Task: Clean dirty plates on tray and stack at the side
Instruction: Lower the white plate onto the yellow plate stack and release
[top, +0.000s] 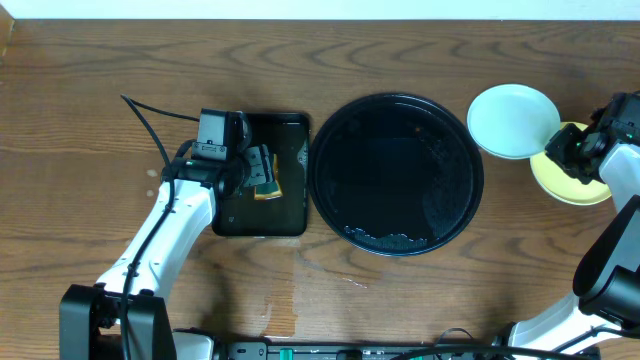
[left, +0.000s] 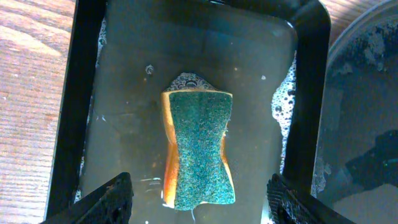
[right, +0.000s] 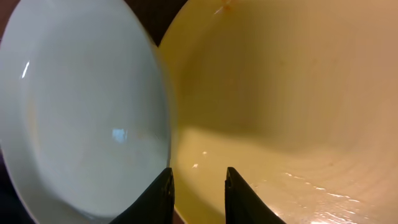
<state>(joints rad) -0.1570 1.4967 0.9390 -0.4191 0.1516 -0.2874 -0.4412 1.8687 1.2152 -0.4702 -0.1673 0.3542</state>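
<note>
The round black tray lies in the middle of the table, wet and foamy, with no plate on it. To its right a pale mint-white plate overlaps the edge of a pale yellow plate. My right gripper hovers where the two plates meet, its fingers a little apart, with only the yellow plate's wet surface showing between them. Over a green-and-orange sponge, my left gripper stands wide open, holding nothing.
The sponge lies in a small rectangular black tray with soapy water, just left of the round tray. A black cable runs over the table at the left. Bare wooden table surrounds everything.
</note>
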